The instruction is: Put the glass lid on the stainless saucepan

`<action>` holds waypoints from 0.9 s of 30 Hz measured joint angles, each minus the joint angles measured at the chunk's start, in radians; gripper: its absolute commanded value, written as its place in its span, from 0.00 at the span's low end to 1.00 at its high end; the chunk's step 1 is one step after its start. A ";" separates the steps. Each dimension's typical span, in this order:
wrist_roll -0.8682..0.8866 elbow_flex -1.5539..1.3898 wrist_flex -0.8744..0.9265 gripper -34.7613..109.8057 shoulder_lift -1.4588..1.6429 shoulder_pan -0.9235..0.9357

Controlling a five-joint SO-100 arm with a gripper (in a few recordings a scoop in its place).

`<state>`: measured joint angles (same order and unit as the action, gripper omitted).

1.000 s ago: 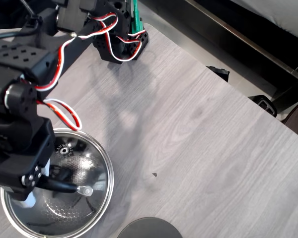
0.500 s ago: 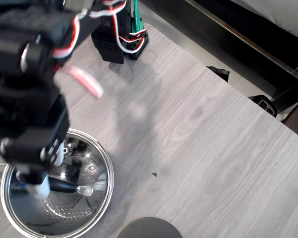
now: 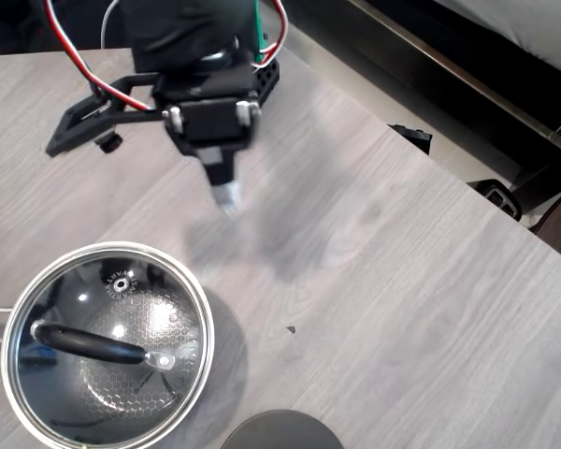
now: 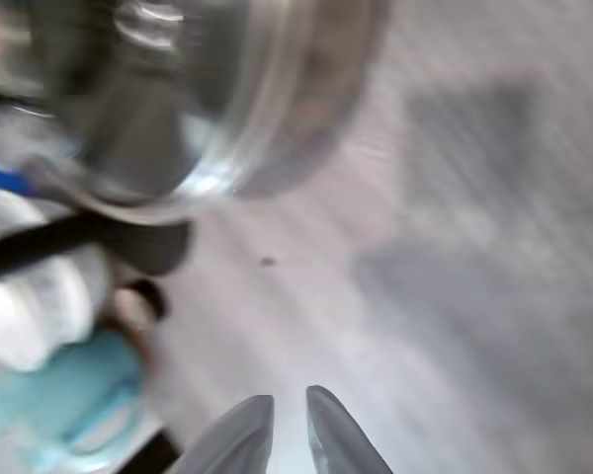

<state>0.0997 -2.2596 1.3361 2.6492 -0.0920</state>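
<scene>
**Pulling back from the covered pan**

Moved sideways clear of the pan since a second ago, when hanging low over the lid's handle; now hovering over bare tabletop near the arm's base.

Starting nearest in the wrist view: gripper [image 4: 289, 425] showing two pale fingertips [image 4: 239, 434] close together with only a slim gap, gripping nothing. Blurring beyond them, the grey wooden table [image 4: 474, 247], then the shiny rim of the stainless saucepan [image 4: 277, 109] at the top left.

Looking down from overhead: gripper [image 3: 226, 195] hanging well apart from the pan. Glass lid [image 3: 107, 344] sitting level on the stainless saucepan [image 3: 11, 404], steel rim matching rim, black bar handle lying across the middle. Dark grey disc [image 3: 280, 430] resting just beside, at the lower edge.

Judging the placing step as finished and the retreat as under way. Needing next only a clean withdrawal to rest, keeping away from the lid.
</scene>
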 measured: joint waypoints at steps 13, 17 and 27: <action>-0.034 -0.658 -0.054 0.24 0.658 0.049; -0.034 -0.727 -0.075 0.24 0.658 0.043; 0.044 -0.821 -0.109 0.24 0.660 0.041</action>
<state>0.1442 -3.0802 1.2272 3.3088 -0.0506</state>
